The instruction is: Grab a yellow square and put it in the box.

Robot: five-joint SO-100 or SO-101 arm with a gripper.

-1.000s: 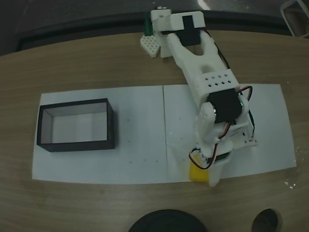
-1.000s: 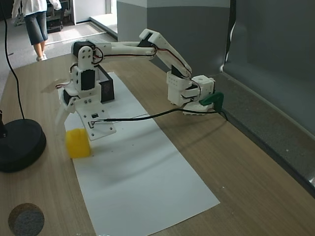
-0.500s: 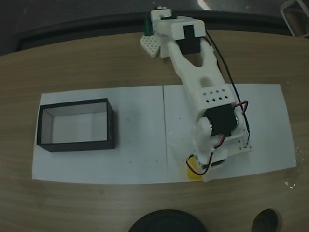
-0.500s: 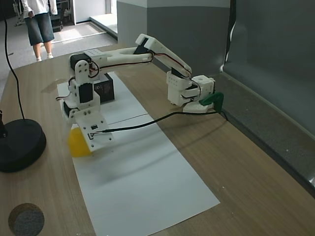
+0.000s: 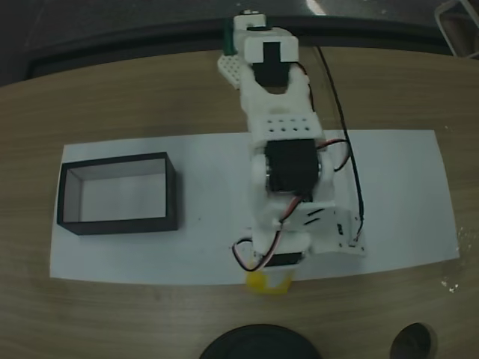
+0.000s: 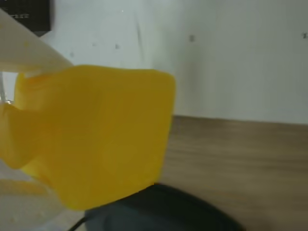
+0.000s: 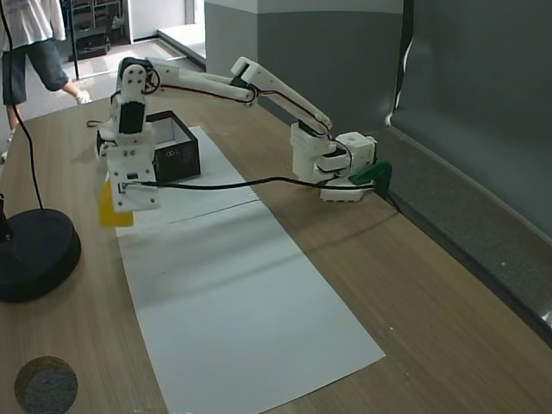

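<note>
**Yellow block held in the gripper, lifted near the front edge of the paper**

Your gripper [image 5: 271,283] is clenched on the small bright yellow square block [image 6: 96,134]. In the wrist view the block sits large and close, slightly tilted, with a pale white finger [image 6: 26,50] pressing on its upper left corner, and its left side looks squeezed inward. Beyond it you see the white paper sheet [image 6: 231,57], then the brown wooden bench [image 6: 240,154], and a dark rounded object at the bottom edge.

In a fixed view from above, only a sliver of the yellow block [image 5: 268,282] shows under the white arm's wrist, right at the near edge of the white paper sheet [image 5: 404,194]. The shallow rectangular box with thin black walls and a pale inside [image 5: 118,194] stands on the left part of the same sheet, well apart from the block.

In a fixed view from the side, the yellow block [image 7: 112,212] hangs below the gripper [image 7: 116,207], clear of the bench [image 7: 414,285], beside the paper's edge. The black-walled box [image 7: 176,148] stands just behind the wrist. A round black base [image 7: 34,254] rests on the bench near the block. A person's legs [image 7: 30,60] show at the top left, beyond the bench.
</note>
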